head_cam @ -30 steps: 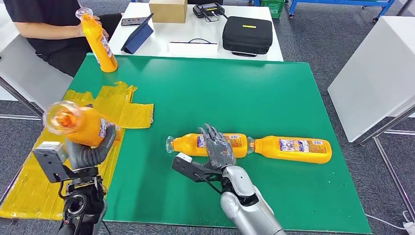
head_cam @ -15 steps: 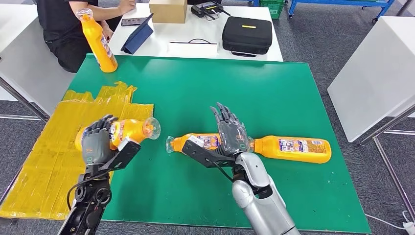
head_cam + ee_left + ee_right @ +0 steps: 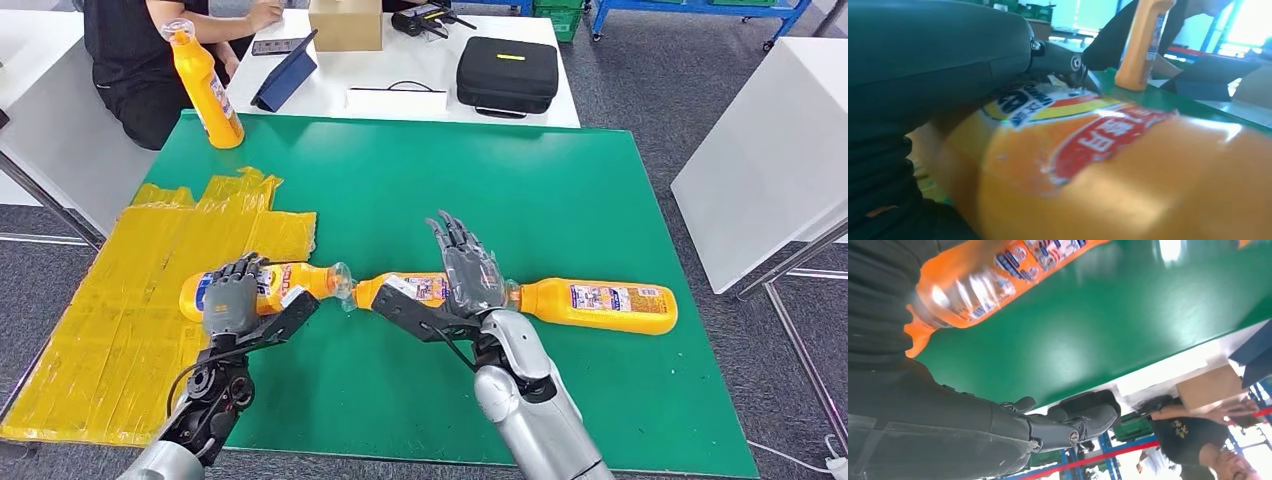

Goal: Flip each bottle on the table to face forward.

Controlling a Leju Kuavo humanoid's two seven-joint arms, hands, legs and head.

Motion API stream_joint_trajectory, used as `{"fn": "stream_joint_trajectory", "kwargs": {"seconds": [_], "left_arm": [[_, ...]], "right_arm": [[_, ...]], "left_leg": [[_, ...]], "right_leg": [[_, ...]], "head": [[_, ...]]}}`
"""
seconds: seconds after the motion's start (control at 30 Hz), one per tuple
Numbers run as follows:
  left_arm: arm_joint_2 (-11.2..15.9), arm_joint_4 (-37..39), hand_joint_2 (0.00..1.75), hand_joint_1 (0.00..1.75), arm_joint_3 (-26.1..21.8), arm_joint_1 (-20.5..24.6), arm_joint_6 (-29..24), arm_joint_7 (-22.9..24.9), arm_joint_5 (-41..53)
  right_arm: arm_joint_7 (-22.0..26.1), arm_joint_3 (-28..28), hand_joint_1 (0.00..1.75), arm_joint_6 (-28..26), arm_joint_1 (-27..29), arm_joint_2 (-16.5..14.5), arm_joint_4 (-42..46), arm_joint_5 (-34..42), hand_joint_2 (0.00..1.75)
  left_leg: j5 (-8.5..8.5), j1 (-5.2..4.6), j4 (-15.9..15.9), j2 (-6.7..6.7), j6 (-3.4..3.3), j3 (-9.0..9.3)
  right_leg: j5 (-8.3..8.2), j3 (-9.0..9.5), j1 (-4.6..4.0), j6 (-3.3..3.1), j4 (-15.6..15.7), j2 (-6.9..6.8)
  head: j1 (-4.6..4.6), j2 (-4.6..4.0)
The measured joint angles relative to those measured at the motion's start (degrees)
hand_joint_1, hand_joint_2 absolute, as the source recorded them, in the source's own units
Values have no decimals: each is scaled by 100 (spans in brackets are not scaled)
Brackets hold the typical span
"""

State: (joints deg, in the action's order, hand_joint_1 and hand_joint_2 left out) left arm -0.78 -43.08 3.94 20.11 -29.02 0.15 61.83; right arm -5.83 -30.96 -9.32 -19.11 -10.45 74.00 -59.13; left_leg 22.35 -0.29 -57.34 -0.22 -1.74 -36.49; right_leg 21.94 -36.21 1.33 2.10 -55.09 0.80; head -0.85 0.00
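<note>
The middle bottle (image 3: 415, 290) lies lengthwise across the frame's centre on the table (image 3: 560, 190), directly under the right hand (image 3: 468, 272), which hovers spread and empty; the left hand (image 3: 232, 303) grips the left bottle (image 3: 268, 286).

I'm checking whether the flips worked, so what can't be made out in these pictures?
- Left bottle: head view, the left hand hides its label.
- Middle bottle: the open right hand hides its middle.
- Right bottle: label print too small.
- Left wrist view: blurred close-up.
</note>
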Motion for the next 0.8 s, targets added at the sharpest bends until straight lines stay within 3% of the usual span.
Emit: {"fn": "stream_joint_trajectory", "kwargs": {"seconds": [0.07, 0.1, 0.47, 0.63, 0.8], "left_arm": [[-19, 217, 44, 0, -15, 118, -108, 63, -144], [-26, 328, 0, 0, -40, 172, -152, 93, -236], [-33, 904, 0, 0, -471, 550, -163, 64, -898], [-69, 870, 0, 0, -685, 580, 69, -420, -1722], [-179, 457, 0, 0, -843, 453, 555, -1030, -3139]], "right_arm": [[-73, -49, 0, 61, -53, -3, -94, 14, 175], [-119, -68, 0, 98, -79, -3, -144, 19, 175], [-386, -165, 0, 517, -319, 68, -919, -137, 175], [-354, -229, 0, 648, -642, 70, -1541, -209, 175], [-225, -355, 0, 550, -1083, 54, -2439, -366, 175]], "left_leg": [[-7, 1, 1, 1, 6, 2], [-10, 2, 1, 2, 8, 3], [-20, 2, 1, 12, 9, 15], [-24, 1, 1, 10, 14, 24], [-35, 2, 3, 6, 31, 26]], "right_leg": [[-4, 1, -1, -7, 0, 1], [-9, 0, -1, -11, 0, 2], [-32, 3, -3, -6, -6, 9], [-26, 8, -2, -16, -12, 9], [-26, 11, -4, -17, -14, 6]], "head": [[1, 0], [1, 0], [1, 0], [0, 0], [-1, 0]]}}
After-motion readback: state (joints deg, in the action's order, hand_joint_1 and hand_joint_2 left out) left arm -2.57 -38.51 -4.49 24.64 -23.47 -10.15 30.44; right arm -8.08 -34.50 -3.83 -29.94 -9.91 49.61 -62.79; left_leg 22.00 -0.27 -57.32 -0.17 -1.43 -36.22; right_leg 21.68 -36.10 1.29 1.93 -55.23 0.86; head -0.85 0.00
